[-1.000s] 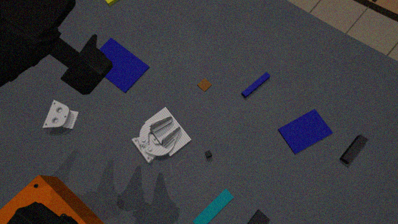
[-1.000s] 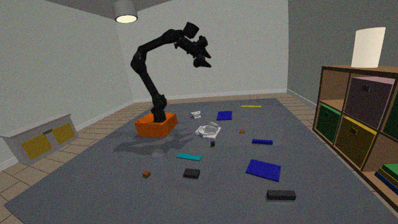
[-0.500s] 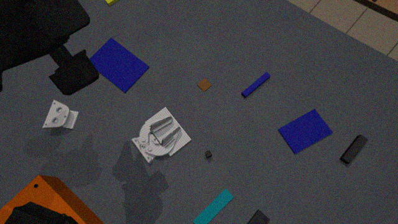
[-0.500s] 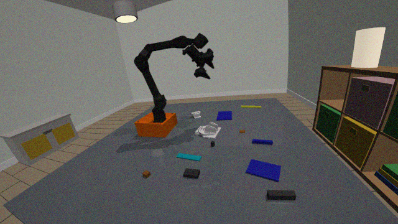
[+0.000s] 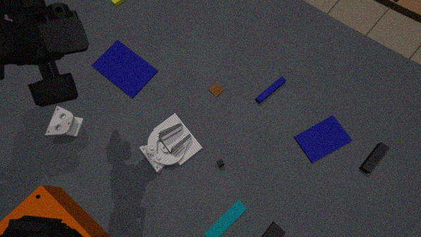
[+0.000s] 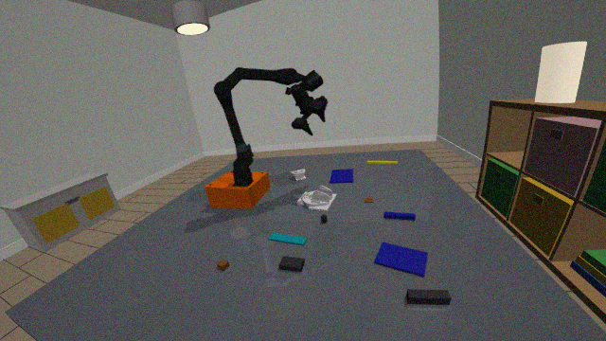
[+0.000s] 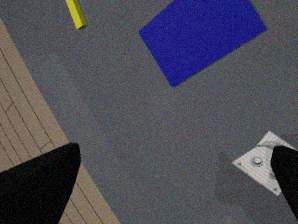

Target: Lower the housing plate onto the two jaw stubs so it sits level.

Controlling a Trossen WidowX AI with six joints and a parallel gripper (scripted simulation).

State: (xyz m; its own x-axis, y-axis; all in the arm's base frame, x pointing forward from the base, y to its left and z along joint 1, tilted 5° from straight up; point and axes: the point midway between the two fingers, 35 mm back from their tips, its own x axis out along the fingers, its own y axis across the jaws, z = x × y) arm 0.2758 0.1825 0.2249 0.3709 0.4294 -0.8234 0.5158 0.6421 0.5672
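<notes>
Pincer [image 5: 58, 66] [image 6: 318, 127] [image 7: 177, 155] wide open, empty; hsg plate [image 5: 68, 122] [image 6: 298, 173] [image 7: 264, 173] lies below it, off-ctr, partly behind the RH fingertip in wrist view. Prob. needs a shift that way.

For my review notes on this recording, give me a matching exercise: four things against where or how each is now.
Things:
1. Black robot gripper
2. Small white plate-like part with two round holes
3. Flat teal bar
4. Black robot arm's orange base block

Places or states:
A. Lying flat on the grey surface
B. Open, above the surface
C. Under the arm
D. Apart from the larger white assembly

Pairs: 1-B; 2-D; 3-A; 4-C
</notes>
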